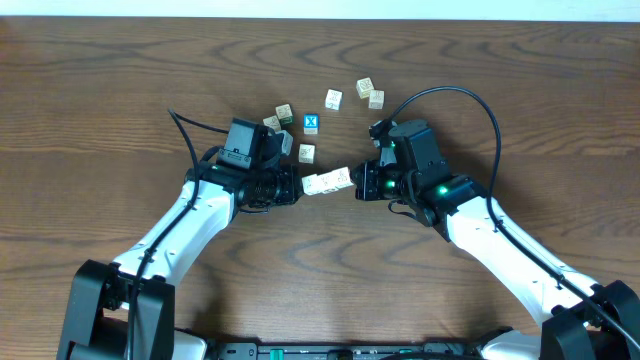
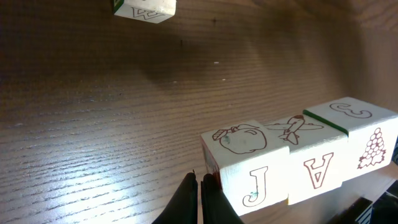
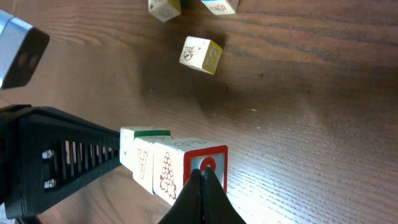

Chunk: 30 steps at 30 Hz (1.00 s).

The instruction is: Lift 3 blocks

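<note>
Wooden blocks (image 1: 327, 181) mid-frame, three in a row clamped end-on | left gripper (image 2: 199, 191), right gripper (image 3: 203, 182): jaws pressed together | risk: uneven push buckles row, middle drops

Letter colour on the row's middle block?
Dark red A on the middle block; left wrist view.

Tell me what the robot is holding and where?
A row of three blocks, pressed at its ends between the left gripper and the right gripper.

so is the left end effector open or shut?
Shut: the left end effector has its fingertips together, pressed against the J block at the row's end.
</note>
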### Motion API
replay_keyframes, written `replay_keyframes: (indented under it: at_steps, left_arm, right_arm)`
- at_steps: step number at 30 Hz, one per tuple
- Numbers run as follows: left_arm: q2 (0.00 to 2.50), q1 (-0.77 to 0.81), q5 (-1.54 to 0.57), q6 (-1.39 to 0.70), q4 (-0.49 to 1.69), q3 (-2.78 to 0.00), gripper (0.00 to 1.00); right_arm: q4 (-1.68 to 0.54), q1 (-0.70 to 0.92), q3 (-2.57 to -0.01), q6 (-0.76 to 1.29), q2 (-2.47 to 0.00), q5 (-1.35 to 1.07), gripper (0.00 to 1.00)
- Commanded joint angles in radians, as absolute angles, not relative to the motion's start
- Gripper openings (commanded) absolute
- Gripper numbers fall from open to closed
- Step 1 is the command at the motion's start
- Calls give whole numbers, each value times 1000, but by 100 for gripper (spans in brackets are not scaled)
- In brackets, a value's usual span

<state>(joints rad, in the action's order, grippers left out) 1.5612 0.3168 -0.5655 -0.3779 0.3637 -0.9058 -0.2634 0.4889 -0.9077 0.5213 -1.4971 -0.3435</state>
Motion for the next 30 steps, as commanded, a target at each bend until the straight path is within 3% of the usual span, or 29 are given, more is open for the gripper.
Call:
replay_keyframes:
  at_steps: [1,30]
  left_arm:
    - [1508,360,-775,-380,328,-975,7]
    - [1488,360,-775,-395,328,-989,7]
  right_arm:
    - [-262,538,-923,500,-1503,-548,1]
    - [-262,538,-923,499,-1503,-548,1]
